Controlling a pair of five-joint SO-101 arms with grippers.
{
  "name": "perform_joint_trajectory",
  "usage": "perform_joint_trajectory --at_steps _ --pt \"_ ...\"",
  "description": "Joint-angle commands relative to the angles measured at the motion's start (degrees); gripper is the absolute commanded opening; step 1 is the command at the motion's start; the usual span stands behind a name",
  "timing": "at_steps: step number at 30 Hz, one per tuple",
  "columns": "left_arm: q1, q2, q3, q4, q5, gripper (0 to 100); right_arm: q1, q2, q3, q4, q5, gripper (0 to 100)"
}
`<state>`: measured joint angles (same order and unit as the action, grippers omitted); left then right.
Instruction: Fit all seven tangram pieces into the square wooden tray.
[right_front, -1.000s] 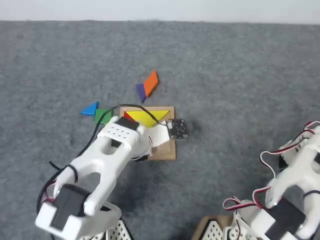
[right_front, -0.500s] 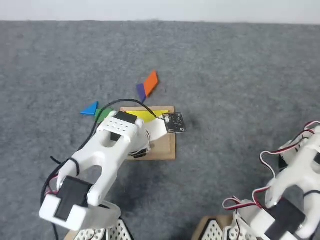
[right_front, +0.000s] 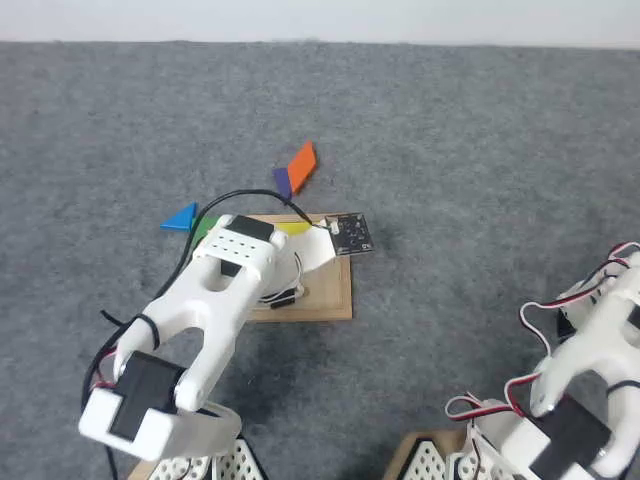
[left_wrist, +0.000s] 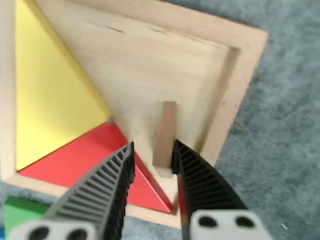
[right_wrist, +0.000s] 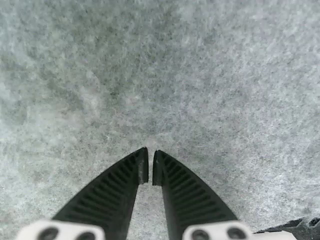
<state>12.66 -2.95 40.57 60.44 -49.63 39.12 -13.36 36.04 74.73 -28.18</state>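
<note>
High view: tray (right_front: 340, 298) on the desk (right_front: 480, 150), under the left arm.
Left wrist view: left end effector (left_wrist: 152, 150) partly open around a wooden piece (left_wrist: 164, 131) standing on edge in the tray, beside the red piece (left_wrist: 90, 160).
Right wrist view: right end effector (right_wrist: 150, 167) clenched, empty, over the desk.

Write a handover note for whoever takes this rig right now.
Left gripper: open, over the tray, straddling a wood-coloured piece that seems to stand on edge in it.
Right gripper: shut, empty, over the grey mat.
Done: yellow triangle and red triangle lie flat in the tray.
Outside: green piece and blue triangle by one tray corner; orange piece and purple piece together beyond its far side.
Left: lay the wood-coloured piece flat, fit the other four.
</note>
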Motion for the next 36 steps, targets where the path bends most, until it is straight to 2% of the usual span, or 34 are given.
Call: perform_joint_trajectory --at_steps 1,15,19,23,28,32,36 --pt "-0.4 -0.2 -3.3 -1.1 -0.4 13 0.4 -3.4 -2.7 0.1 0.6 3.1" --pt "-0.6 -0.2 -5.6 -1.1 -0.4 13 -1.4 -3.0 -2.6 0.1 0.7 3.1" --pt "-3.3 -0.2 -7.3 -1.5 0.3 15 -1.4 -3.0 -2.6 0.1 0.7 3.1" --pt "-4.0 -0.2 -8.3 -3.8 6.1 18 -1.4 -2.9 -2.6 0.1 0.7 3.1" --pt "2.7 0.4 -8.0 -5.8 14.6 17 -1.4 -3.0 -2.6 0.1 0.7 3.1" --pt "6.7 0.5 -4.2 -14.4 24.4 8 -1.3 -3.0 -2.6 0.1 0.7 3.1" --pt "4.8 0.8 -3.3 -14.9 28.6 1 -1.2 -3.1 -2.6 0.1 0.7 3.1"
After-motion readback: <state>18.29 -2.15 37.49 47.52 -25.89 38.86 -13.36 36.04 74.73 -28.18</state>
